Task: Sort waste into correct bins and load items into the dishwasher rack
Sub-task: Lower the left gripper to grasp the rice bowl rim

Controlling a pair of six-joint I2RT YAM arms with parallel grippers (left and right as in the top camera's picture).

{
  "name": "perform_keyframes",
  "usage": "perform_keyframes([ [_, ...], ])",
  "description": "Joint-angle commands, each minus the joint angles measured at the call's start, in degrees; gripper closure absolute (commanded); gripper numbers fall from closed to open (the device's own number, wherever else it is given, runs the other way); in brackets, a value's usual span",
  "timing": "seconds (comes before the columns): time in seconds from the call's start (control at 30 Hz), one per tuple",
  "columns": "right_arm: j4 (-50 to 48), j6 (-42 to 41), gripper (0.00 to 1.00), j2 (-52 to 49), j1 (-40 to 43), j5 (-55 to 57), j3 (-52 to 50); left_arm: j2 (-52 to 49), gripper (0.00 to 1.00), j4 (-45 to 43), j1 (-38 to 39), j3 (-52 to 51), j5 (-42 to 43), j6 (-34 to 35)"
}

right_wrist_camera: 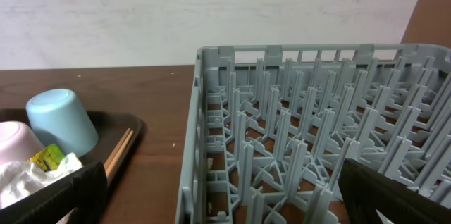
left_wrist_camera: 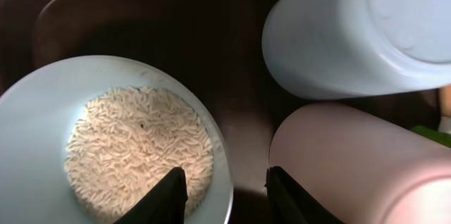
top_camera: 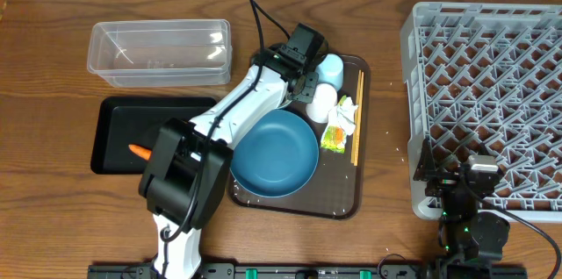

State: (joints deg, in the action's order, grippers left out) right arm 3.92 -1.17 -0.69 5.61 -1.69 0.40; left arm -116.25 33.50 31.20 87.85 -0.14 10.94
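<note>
In the left wrist view my left gripper (left_wrist_camera: 225,197) stands open astride the rim of the small pale-blue bowl (left_wrist_camera: 35,118). One finger is over the white rice (left_wrist_camera: 134,143) inside, the other outside by the whitish-pink cup (left_wrist_camera: 352,164). The pale-blue cup (left_wrist_camera: 352,34) lies beyond. From overhead the left gripper (top_camera: 303,79) is at the serving tray's back, beside the blue plate (top_camera: 274,152). The wrapper (top_camera: 334,137), tissue (top_camera: 344,114) and chopsticks (top_camera: 357,112) lie to the right. A carrot (top_camera: 139,150) lies in the black tray (top_camera: 114,134). My right gripper (top_camera: 452,178) is open at the rack's (top_camera: 492,77) front-left corner.
The clear tub (top_camera: 160,51) stands behind the black tray at the back left. The dark-brown serving tray (top_camera: 347,200) sits mid-table between the bins and the rack. In the right wrist view the rack's wall (right_wrist_camera: 204,132) rises between my fingers.
</note>
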Motion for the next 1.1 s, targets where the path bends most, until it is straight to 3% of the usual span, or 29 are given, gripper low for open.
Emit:
perform_keyframes([
  [0.0,0.2,0.6,0.01,0.3,0.4,-0.1,-0.1,-1.0,0.61,-0.2,-0.1,1.1,0.1,0.3],
  [1.07,0.2,0.6,0.01,0.3,0.4,-0.1,-0.1,-7.5,0.61,-1.3,-0.2,1.1,0.0,0.3],
])
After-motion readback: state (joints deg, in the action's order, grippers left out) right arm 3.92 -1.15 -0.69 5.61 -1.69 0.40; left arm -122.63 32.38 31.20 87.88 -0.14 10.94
